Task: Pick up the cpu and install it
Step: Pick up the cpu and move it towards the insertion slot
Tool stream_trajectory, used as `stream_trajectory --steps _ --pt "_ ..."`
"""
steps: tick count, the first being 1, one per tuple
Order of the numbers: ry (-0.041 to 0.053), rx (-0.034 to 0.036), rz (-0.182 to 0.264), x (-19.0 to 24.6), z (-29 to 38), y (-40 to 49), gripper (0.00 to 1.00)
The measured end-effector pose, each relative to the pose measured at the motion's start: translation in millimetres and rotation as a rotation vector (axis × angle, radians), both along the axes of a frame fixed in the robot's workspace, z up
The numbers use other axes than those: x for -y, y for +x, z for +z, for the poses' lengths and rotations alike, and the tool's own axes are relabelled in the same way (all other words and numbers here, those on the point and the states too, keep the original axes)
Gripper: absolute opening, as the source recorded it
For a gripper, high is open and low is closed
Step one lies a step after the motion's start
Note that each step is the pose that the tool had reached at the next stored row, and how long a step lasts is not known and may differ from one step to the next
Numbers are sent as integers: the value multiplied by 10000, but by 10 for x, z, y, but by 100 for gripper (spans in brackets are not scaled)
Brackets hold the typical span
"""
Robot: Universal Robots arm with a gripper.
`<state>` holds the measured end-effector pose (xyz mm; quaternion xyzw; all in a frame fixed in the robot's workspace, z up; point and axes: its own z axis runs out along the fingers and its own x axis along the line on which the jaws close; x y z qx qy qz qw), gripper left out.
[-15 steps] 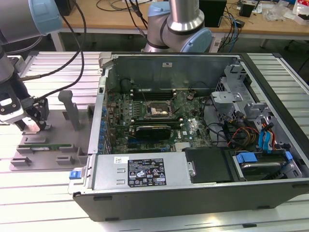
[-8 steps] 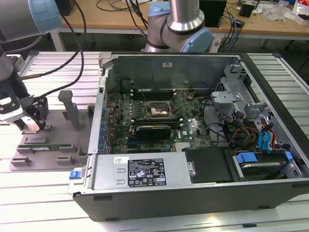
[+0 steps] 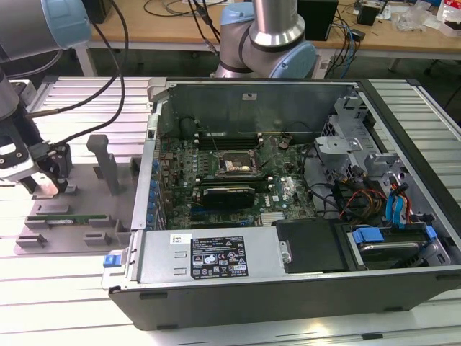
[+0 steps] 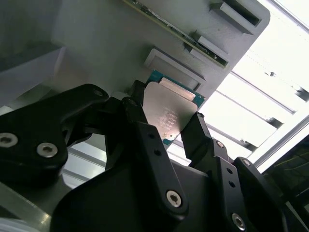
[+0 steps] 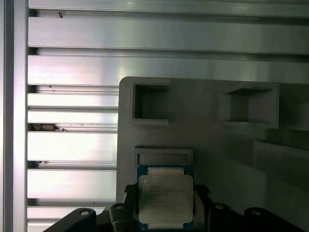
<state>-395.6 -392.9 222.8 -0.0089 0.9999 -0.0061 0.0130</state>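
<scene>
cpu (image 5: 165,195): lying lid-up between gripper (image 4: 166,121) fingers, which are pinching two opposite edges at grey holder tray (image 5: 217,145); handling advised: keeping it level, squeezing gently.

Silver arm (image 3: 277,21) with pale-blue joint caps (image 3: 66,18); black, screw-studded fingers (image 4: 145,140).

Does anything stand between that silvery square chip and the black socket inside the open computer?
Yes. The computer case's grey metal side wall rises between the silvery square chip, gripped by the black gripper, and the square black socket frame.
</scene>
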Motion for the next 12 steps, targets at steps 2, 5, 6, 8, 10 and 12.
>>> stream_trajectory --steps 2,5,6,8,10,12 --pt "-2 -2 0 0 6 0 55" --pt "0 -1 0 0 16 0 55" --pt "-1 -1 0 0 21 0 55" --pt "-1 -1 0 0 33 0 55" --pt "-1 -1 -1 0 41 0 55" --pt "0 1 0 0 57 0 55"
